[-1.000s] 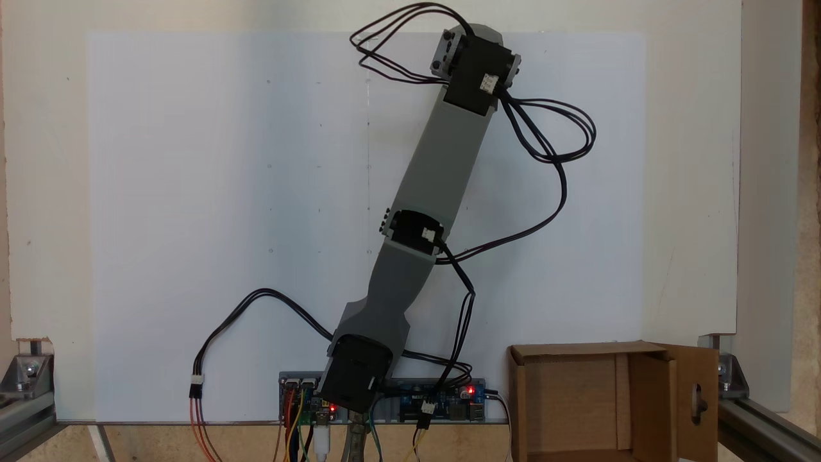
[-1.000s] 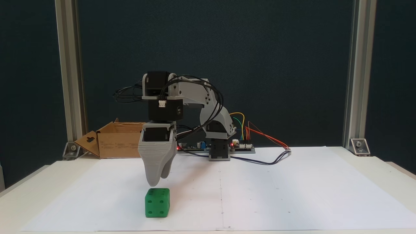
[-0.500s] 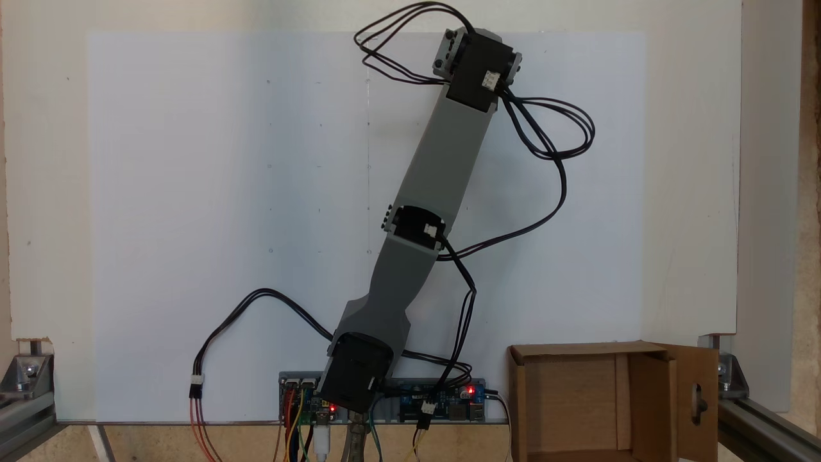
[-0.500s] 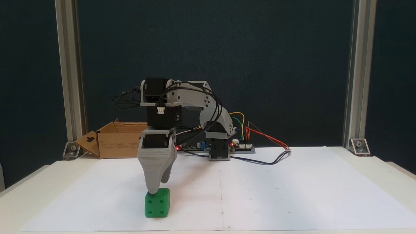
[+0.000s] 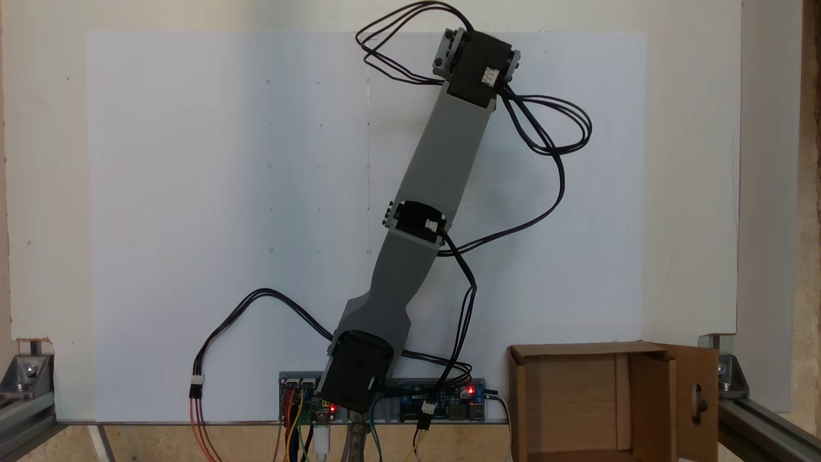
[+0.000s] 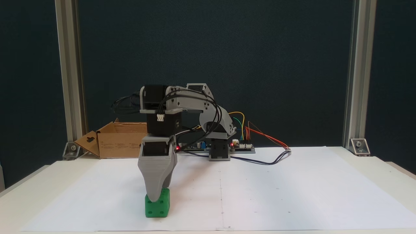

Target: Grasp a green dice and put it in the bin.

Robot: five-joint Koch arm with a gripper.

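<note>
The grasp step is in hand. The gripper [image 6: 156, 195] is set down over the green dice [image 6: 158, 208], near left on the desk [image 6: 292, 201]. The jaws overlap in line, so their spread cannot be told. Closure, then a lift toward the bin [image 6: 117, 143] at far left, is judged necessary. The dice is bright green, round-cornered, with sunken pips.

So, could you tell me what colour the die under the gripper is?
Bright green, clearest in a fixed view: the die.
</note>
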